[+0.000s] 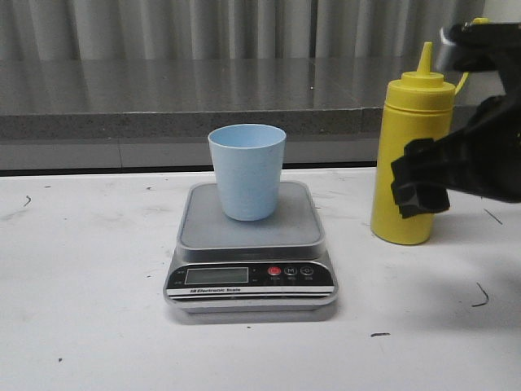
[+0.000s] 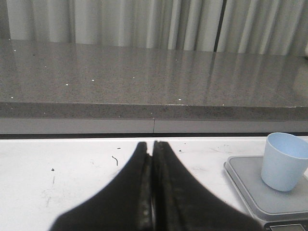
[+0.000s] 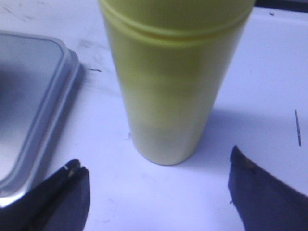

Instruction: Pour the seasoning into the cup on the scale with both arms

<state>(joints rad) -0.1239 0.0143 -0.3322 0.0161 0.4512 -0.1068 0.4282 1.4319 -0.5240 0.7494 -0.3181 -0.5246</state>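
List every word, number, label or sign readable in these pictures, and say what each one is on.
"Electronic Scale", roughly, with a small logo before it: white print on the black front panel of the flat grey digital kitchen scale; small, so not certain.
Scale LCD display: no digits readable.
Tiny captions under the red and two dark buttons: too small to read.
Tall yellow plastic squeeze bottle: no label visible.
Small pale blue plastic tumbler: no markings.

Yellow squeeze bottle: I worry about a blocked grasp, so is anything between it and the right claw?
Nothing visible: the open right claw faces the yellow plastic squeeze bottle over bare table.
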